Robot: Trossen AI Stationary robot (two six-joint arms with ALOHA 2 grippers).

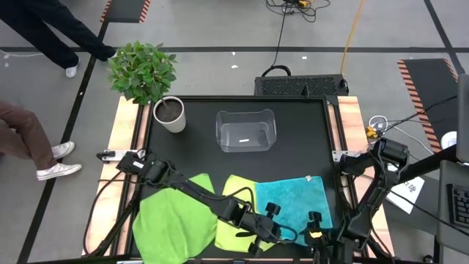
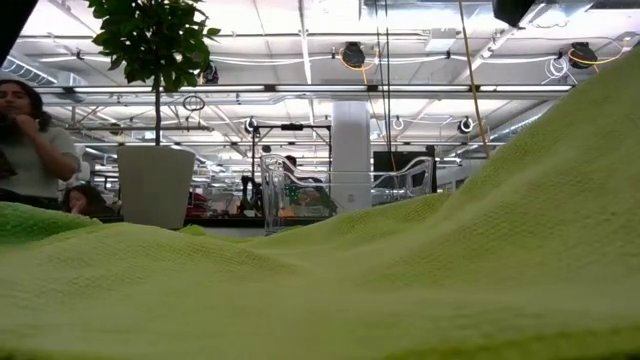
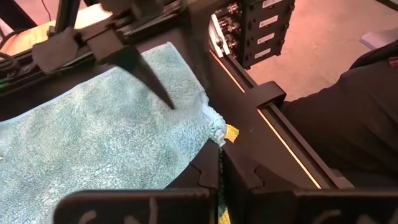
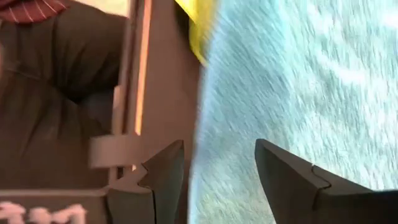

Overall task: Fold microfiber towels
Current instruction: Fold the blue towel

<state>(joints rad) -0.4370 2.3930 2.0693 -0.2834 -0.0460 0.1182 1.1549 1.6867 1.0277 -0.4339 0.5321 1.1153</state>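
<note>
Towels lie in a row along the near edge of my table (image 1: 293, 110). Farthest left is the bright green towel (image 1: 172, 220), rumpled and partly under my left arm. Next to it sits the pale yellow-green towel (image 1: 236, 213), which fills most of the low view as a rising slope (image 2: 400, 270). Right of that, overlapping its edge, the turquoise towel (image 1: 293, 202) lies flat.

My left gripper (image 1: 265, 233) is low at the near edge, where the yellow-green and turquoise towels meet; its jaws are pressed together, and I cannot tell whether any cloth is caught between them. My right gripper (image 1: 316, 233) stands just beside it, over the near edge of the turquoise towel, jaws spread wide with one finger (image 4: 292, 180) over the blue pile (image 4: 298, 81) and the other by the towel's edge.

Further back stand a clear bin (image 1: 245, 130) and a potted plant (image 1: 146, 77).
</note>
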